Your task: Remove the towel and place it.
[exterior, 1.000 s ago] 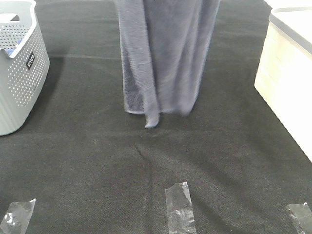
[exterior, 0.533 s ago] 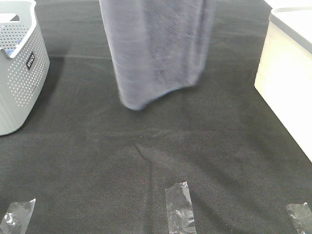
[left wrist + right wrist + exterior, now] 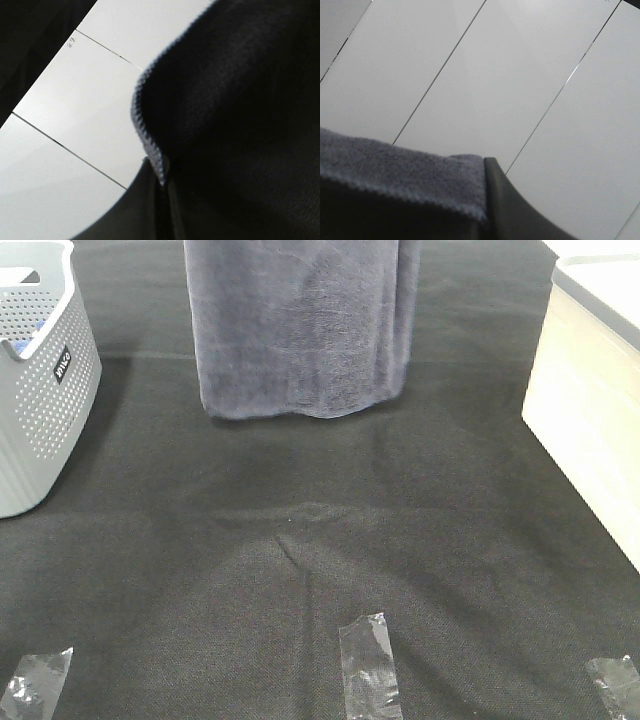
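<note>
Exterior high view shows the towel (image 3: 300, 330) hanging with its long axis vertical over the far middle of the black table cover (image 3: 300, 570), its lower edge at or just above it. The left gripper (image 3: 161, 202) and right gripper (image 3: 487, 220), each clenched on the top hem in the wrist views, sit above it, equally near. Their arms are cut off and the jaws mostly hidden.

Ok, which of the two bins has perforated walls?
The grey basket on the left of the high view: holes dot its sides, with a small dark label. The pale box on the right has plain, solid walls.
</note>
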Robot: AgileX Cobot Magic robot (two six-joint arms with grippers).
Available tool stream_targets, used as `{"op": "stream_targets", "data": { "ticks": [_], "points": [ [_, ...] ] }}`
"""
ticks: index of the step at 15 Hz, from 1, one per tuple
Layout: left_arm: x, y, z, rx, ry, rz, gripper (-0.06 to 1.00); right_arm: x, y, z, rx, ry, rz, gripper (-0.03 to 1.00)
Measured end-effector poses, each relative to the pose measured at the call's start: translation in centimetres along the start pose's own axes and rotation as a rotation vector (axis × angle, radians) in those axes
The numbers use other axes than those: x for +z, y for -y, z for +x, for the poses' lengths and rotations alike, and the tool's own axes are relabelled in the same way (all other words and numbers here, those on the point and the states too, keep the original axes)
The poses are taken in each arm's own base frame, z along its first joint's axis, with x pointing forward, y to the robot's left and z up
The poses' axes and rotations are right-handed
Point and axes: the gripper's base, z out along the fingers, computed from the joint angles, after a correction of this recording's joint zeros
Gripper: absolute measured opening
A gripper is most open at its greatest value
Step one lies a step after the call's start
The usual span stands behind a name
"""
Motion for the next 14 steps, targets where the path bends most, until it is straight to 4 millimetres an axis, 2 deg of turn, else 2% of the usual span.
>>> {"op": "stream_targets", "data": {
  "ticks": [2, 5, 9, 12, 14],
  "points": [
    [0.7, 0.9, 2.8, 0.014, 0.025, -0.033, 0.00, 1.3, -1.3, 1.5, 0.000, 0.049, 0.016, 0.02],
    [2.4, 1.5, 5.1, 0.015, 0.058, -0.093, 0.00, 3.0, -2.2, 2.5, 0.004, 0.102, 0.044, 0.02],
    [5.1, 2.3, 6.3, 0.030, 0.117, -0.186, 0.00, 4.9, -2.6, 4.3, 0.028, 0.130, 0.076, 0.02],
    [5.7, 1.7, 7.6, 0.001, 0.138, -0.254, 0.00, 5.2, -1.6, 5.9, 0.052, 0.110, 0.098, 0.02],
    [5.8, 1.7, 8.2, -0.037, 0.140, -0.264, 0.00, 5.2, -1.2, 6.1, 0.066, 0.110, 0.105, 0.02]
  ]
}}
